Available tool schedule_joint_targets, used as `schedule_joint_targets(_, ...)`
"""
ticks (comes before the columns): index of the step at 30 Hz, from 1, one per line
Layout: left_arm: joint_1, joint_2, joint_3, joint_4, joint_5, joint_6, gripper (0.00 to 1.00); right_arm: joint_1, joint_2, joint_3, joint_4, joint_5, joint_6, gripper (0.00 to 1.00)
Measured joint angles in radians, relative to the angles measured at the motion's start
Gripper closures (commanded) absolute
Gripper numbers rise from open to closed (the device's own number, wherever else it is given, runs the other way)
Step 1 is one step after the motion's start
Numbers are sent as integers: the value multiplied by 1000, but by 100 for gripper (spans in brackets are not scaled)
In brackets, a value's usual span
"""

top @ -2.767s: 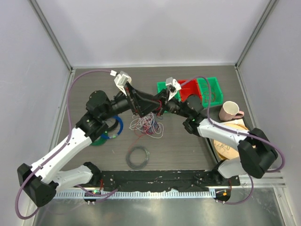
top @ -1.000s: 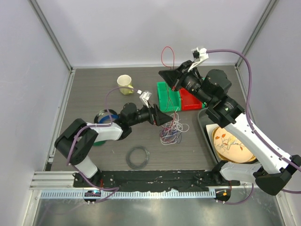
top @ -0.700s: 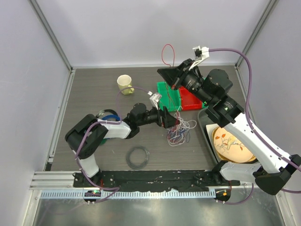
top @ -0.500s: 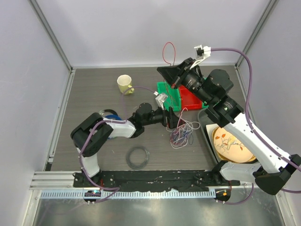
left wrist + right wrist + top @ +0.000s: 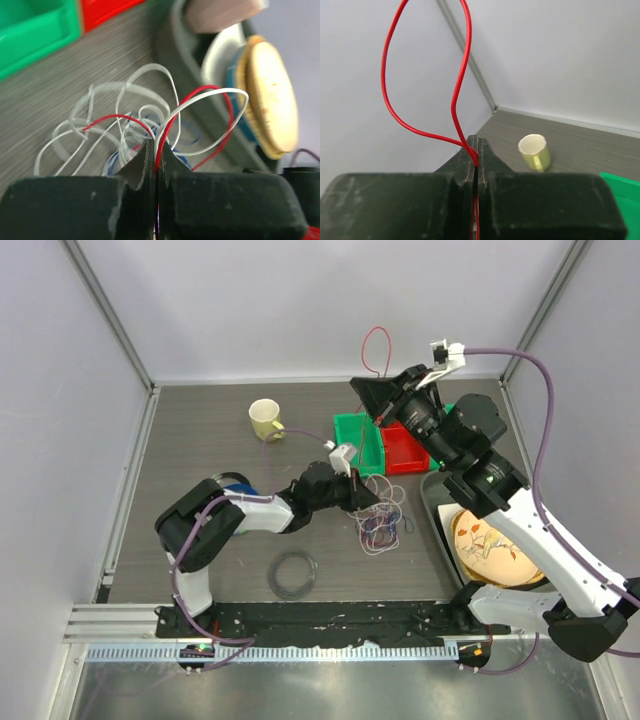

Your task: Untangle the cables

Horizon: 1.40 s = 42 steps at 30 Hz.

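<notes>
The cables lie in a loose tangle of white, red and blue-purple strands on the table, right of centre. My left gripper reaches into the tangle's left edge. In the left wrist view it is shut on a red strand, with white loops spread beyond the tips. My right gripper hangs high over the bins, shut on a red cable that loops upward from its tips and runs down toward the tangle.
A green bin and a red bin sit behind the tangle. A yellow mug stands at the back left. A dark grey coil lies near the front. A tray with a plate is on the right.
My left gripper has slid right into the tangle and shut on a strand. My right gripper has shifted slightly right and up with the red loop.
</notes>
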Motion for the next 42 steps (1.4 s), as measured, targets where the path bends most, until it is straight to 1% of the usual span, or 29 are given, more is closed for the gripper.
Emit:
schedule_joint_targets(2,7,-17,-36,-73,-68,15,100,0,-17,3,-19,78,-43,99)
schedule_joint_targets(5,37,-83,-151,-161,-140,13,100,1,-35,11,-51,267,-135,99)
schedule_joint_targets(8,118,-182,-287,-255,-193,-15,100,-9,-35,18,-65,466,-236,99)
schedule_joint_targets(9,163,-232,-338,-275,-207,-42,100,-22,-31,18,-65,526,-275,99)
schedule_joint_targets(11,216,-325,-384,-350,-252,-63,100,-60,-23,18,-66,561,-306,99)
schedule_joint_targets(13,250,-414,-402,-448,-322,-68,100,-131,-1,18,-66,576,-327,99)
schedule_joint_targets(16,249,-523,-401,-576,-397,-66,100,-248,44,18,-65,566,-335,99)
schedule_joint_targets(19,248,-633,-401,-697,-457,-64,99,-338,97,18,-63,546,-335,99)
schedule_joint_targets(24,248,-780,-401,-810,-517,-63,98,-450,210,34,-42,558,-336,99)
schedule_joint_targets(27,248,-828,-401,-850,-538,-60,98,-490,266,50,-26,583,-340,99)
schedule_joint_targets(31,248,-850,-401,-875,-554,-57,98,-521,305,50,10,594,-338,99)
schedule_joint_targets(36,248,-848,-400,-884,-553,-41,99,-535,352,49,62,595,-330,99)
schedule_joint_targets(42,248,-848,-399,-885,-554,-34,99,-539,460,50,80,633,-325,99)
